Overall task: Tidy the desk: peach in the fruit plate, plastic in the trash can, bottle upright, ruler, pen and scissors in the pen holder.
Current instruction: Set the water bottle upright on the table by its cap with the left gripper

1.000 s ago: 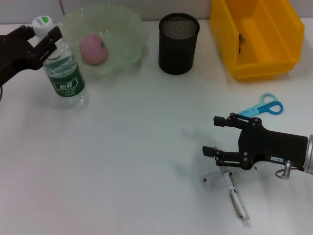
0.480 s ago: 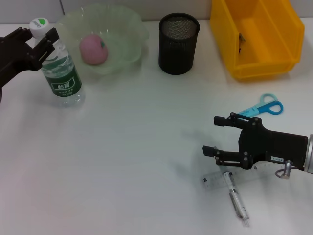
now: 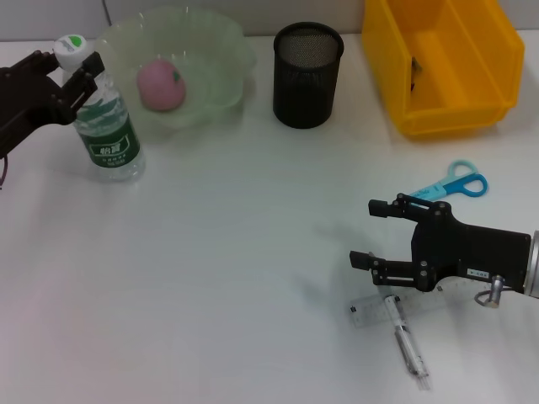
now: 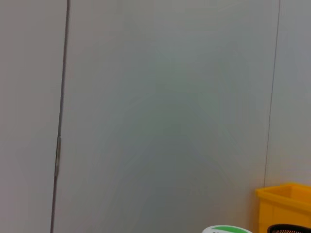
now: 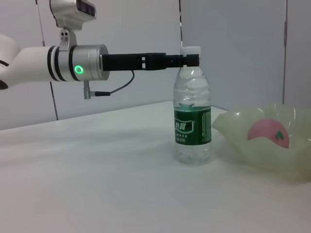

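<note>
- Head view: a translucent green plate (image 3: 221, 63) at far left holds the pink peach (image 3: 160, 84); the black mesh holder (image 3: 307, 76) beside it shows nothing inside; the yellow bin (image 3: 442, 71) at far right holds a small dark item. The left gripper (image 3: 78, 66) has its fingers closed on the neck of the upright bottle (image 3: 105, 126), just under the white cap. The right gripper (image 3: 375, 231), fingers spread apart, hovers at near right, just above the clear ruler (image 3: 370, 311) and pen (image 3: 408, 341); blue scissors (image 3: 455, 183) lie just beyond it.
- Left wrist view: mostly grey wall; the bottle's cap (image 4: 226, 229) and the bin's corner (image 4: 284, 204) show at the edge.
- Right wrist view: the bottle (image 5: 193, 116), clear ribbed plastic with a green label, stands on the white table (image 5: 97, 184), neck clamped by the left gripper (image 5: 187, 59); the plate (image 5: 262, 145) with the peach (image 5: 268, 132) sits just beside it.
</note>
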You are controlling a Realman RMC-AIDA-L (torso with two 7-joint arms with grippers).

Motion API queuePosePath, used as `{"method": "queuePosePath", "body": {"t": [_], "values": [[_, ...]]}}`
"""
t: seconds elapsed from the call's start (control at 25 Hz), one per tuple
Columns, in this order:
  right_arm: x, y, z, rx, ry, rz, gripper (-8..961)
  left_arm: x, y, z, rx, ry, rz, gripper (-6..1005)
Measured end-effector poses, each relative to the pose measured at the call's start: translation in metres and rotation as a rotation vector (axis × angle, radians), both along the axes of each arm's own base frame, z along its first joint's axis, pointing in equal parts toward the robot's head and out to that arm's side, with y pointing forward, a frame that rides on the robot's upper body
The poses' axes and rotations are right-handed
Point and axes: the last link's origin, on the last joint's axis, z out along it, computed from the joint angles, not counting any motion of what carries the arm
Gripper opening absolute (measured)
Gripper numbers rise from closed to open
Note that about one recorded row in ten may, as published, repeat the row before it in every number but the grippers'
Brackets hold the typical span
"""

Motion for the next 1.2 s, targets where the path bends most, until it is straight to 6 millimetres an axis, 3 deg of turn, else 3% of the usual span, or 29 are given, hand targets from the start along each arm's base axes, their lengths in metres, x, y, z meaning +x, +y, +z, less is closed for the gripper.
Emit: {"method": "queuePosePath", "body": {"t": [1.2], "values": [[0.0000, -0.0005, -0.0006, -0.001, 0.003, -0.003, 817, 0.0000, 0.0011, -0.0021, 0.002, 0.014, -0.001, 440]]}}
